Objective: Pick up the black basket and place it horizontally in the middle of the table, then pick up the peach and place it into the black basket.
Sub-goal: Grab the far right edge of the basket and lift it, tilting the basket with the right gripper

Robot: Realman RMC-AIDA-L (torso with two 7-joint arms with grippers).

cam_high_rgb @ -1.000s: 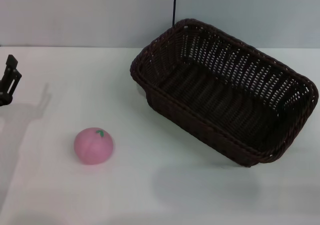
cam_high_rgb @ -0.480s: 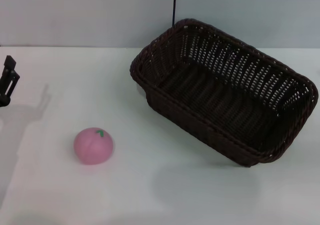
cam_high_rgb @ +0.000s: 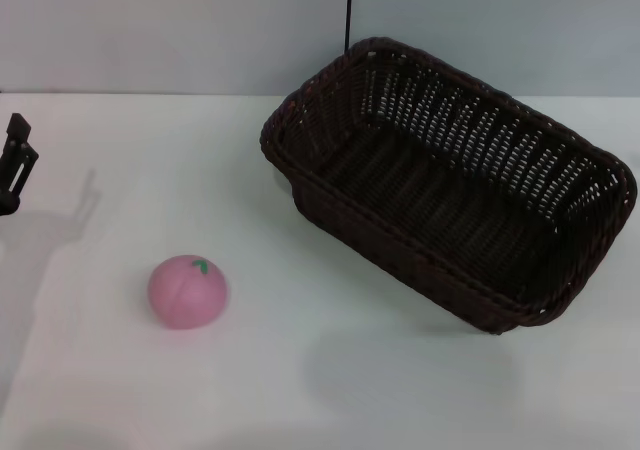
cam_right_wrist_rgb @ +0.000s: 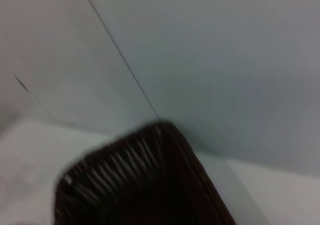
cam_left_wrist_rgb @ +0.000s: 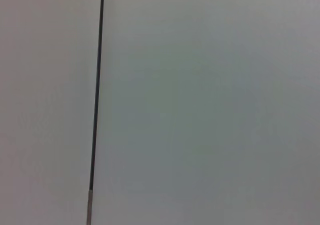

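The black basket (cam_high_rgb: 440, 200) stands empty on the white table (cam_high_rgb: 300, 380) at the back right, turned diagonally with one corner toward the wall. One end of it also shows, blurred, in the right wrist view (cam_right_wrist_rgb: 145, 185). The pink peach (cam_high_rgb: 187, 290) with its green leaf lies on the table at the front left, well apart from the basket. My left gripper (cam_high_rgb: 15, 162) shows only partly at the far left edge, above the table and away from the peach. My right gripper is out of view.
A grey wall runs behind the table, with a thin dark vertical line (cam_high_rgb: 349, 10) just behind the basket; this line also shows in the left wrist view (cam_left_wrist_rgb: 96, 85). Bare tabletop lies between the peach and the basket.
My left gripper has drifted slightly further toward the left edge of the head view. The basket and the peach have not moved.
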